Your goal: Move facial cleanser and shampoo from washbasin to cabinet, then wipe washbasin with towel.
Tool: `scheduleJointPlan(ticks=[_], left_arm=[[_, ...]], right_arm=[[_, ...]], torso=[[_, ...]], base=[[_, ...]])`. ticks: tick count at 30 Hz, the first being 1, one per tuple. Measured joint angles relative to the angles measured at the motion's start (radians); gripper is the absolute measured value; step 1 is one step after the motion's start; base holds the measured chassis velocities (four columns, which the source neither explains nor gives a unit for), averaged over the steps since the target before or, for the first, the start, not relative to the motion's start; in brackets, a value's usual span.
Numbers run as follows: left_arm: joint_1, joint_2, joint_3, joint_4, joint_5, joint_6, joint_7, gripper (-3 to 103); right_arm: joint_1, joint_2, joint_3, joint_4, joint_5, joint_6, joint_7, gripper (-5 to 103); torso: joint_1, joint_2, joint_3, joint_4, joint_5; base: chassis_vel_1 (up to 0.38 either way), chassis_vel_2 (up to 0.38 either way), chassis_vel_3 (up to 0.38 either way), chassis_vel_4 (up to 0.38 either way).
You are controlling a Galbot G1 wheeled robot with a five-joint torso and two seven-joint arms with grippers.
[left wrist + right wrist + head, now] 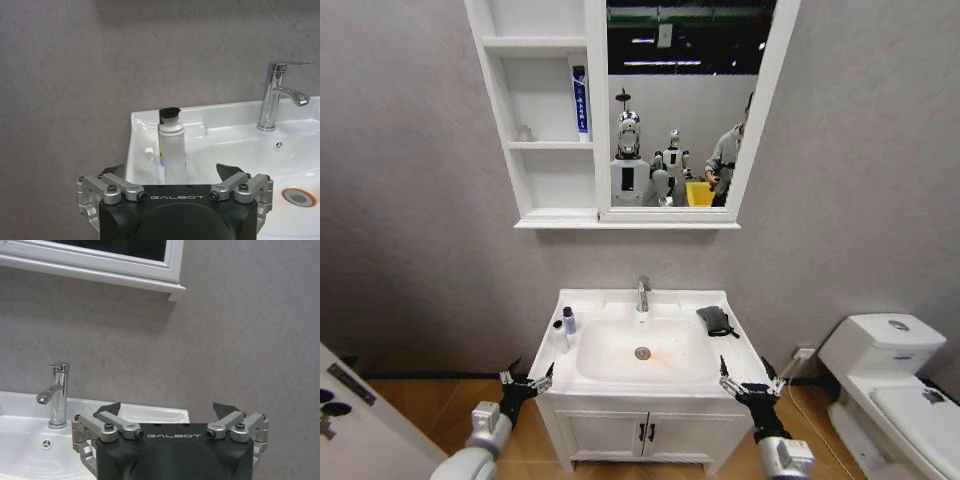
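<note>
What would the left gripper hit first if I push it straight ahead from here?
Most likely the white bottle with the black cap, standing dead ahead of the open left gripper on the washbasin's rim. How far ahead is hard to judge.

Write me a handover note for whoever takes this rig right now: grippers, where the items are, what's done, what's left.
Left gripper: open, empty, in front of the washbasin's left front corner, facing the white bottle.
Right gripper: open, empty, off the right front corner.
Two bottles stand on the basin's left ledge: the white bottle and a small light purple bottle behind it.
Towel: lying on the right ledge, untouched.
Cabinet: a blue and white tube stands on the middle shelf.
Done: nothing that I can confirm.
Left: both bottles up to the cabinet, then wipe the basin with the towel.
</note>
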State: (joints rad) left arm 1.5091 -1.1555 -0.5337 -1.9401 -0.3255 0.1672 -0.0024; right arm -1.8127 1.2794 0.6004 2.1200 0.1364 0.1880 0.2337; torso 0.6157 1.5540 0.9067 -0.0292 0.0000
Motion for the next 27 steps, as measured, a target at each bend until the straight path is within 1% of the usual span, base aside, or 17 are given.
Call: scheduleJointPlan(ticks=[1, 3, 6, 8, 9, 12, 13, 15, 16, 17, 18, 19, 20, 24, 26, 27], left_arm=[[-0.015, -0.001, 0.008, 0.015, 0.000, -0.001, -0.003, 103], [-0.086, -0.007, 0.044, 0.094, -0.005, -0.012, -0.007, 100], [-0.111, -0.009, 0.053, 0.123, -0.005, -0.015, -0.007, 99], [-0.161, -0.017, 0.062, 0.184, -0.007, -0.021, -0.007, 98], [-0.161, -0.017, 0.062, 0.184, -0.007, -0.021, -0.007, 98], [-0.222, -0.026, 0.072, 0.243, -0.013, -0.025, -0.005, 97], [-0.222, -0.026, 0.072, 0.243, -0.013, -0.025, -0.005, 97], [-0.267, -0.029, 0.088, 0.277, -0.018, -0.025, -0.004, 90], [-0.267, -0.029, 0.088, 0.277, -0.018, -0.025, -0.004, 90], [-0.285, -0.029, 0.096, 0.290, -0.019, -0.025, -0.004, 85], [-0.285, -0.029, 0.096, 0.290, -0.019, -0.025, -0.004, 85], [-0.307, -0.030, 0.105, 0.304, -0.022, -0.024, -0.004, 82], [-0.323, -0.030, 0.112, 0.313, -0.024, -0.023, -0.004, 81], [-0.349, -0.033, 0.121, 0.329, -0.029, -0.016, -0.004, 80], [-0.356, -0.033, 0.123, 0.337, -0.032, -0.012, 0.001, 70], [-0.356, -0.033, 0.123, 0.337, -0.032, -0.012, 0.001, 70]], right_arm=[[-0.004, -0.002, 0.004, 0.002, 0.004, 0.000, 0.000, 100], [-0.019, -0.007, 0.020, 0.008, 0.013, 0.000, 0.003, 100], [-0.022, -0.007, 0.025, 0.008, 0.015, 0.000, 0.005, 100], [-0.022, -0.006, 0.028, 0.001, 0.015, 0.001, 0.014, 100], [-0.022, -0.006, 0.028, 0.001, 0.015, 0.001, 0.014, 100], [-0.016, -0.006, 0.025, -0.018, 0.015, 0.001, 0.017, 100], [-0.016, -0.006, 0.025, -0.018, 0.015, 0.001, 0.017, 100], [-0.012, -0.007, 0.025, -0.025, 0.016, 0.001, 0.019, 100], [-0.012, -0.007, 0.025, -0.025, 0.016, 0.001, 0.019, 100], [-0.010, -0.008, 0.025, -0.027, 0.018, 0.001, 0.021, 100], [-0.010, -0.008, 0.025, -0.027, 0.018, 0.001, 0.021, 100], [-0.009, -0.008, 0.026, -0.030, 0.020, 0.000, 0.023, 100], [-0.009, -0.009, 0.028, -0.033, 0.022, 0.000, 0.025, 100], [-0.008, -0.008, 0.029, -0.041, 0.026, -0.002, 0.031, 100], [-0.004, -0.008, 0.029, -0.047, 0.031, -0.004, 0.036, 100], [-0.004, -0.008, 0.029, -0.047, 0.031, -0.004, 0.036, 100]], torso=[[0.000, 0.000, 0.000, -0.0001, 0.0001], [0.000, 0.000, 0.000, 0.0000, 0.0000], [0.000, 0.000, 0.000, 0.0000, 0.0001], [0.000, 0.000, 0.000, 0.0002, 0.0000], [0.000, 0.000, 0.000, 0.0002, 0.0000], [0.000, 0.000, 0.000, 0.0003, 0.0001], [0.000, 0.000, 0.000, 0.0003, 0.0001], [0.000, 0.000, 0.000, 0.0000, 0.0001], [0.000, 0.000, 0.000, 0.0000, 0.0001], [0.000, 0.000, 0.000, 0.0000, 0.0000], [0.000, 0.000, 0.000, 0.0000, 0.0000], [0.000, 0.000, 0.000, 0.0002, 0.0001], [0.000, 0.000, 0.000, 0.0001, 0.0001], [0.000, 0.000, 0.000, 0.0000, 0.0001], [0.000, 0.000, 0.000, 0.0000, 0.0001], [0.000, 0.000, 0.000, 0.0000, 0.0001]], base=[[0.000, 0.000, 0.000, 0.000], [0.000, 0.000, 0.000, 0.000], [0.000, 0.000, 0.000, 0.000], [0.000, 0.000, 0.000, 0.000], [0.000, 0.000, 0.000, 0.000], [0.000, 0.000, 0.000, 0.000], [0.000, 0.000, 0.000, 0.000], [0.000, 0.000, 0.000, 0.000], [0.000, 0.000, 0.000, 0.000], [0.000, 0.000, 0.000, 0.000], [0.000, 0.000, 0.000, 0.000], [0.000, 0.000, 0.000, 0.000], [0.000, 0.000, 0.000, 0.000], [0.000, 0.000, 0.000, 0.000], [0.000, 0.000, 0.000, 0.000], [0.000, 0.000, 0.000, 0.000]])
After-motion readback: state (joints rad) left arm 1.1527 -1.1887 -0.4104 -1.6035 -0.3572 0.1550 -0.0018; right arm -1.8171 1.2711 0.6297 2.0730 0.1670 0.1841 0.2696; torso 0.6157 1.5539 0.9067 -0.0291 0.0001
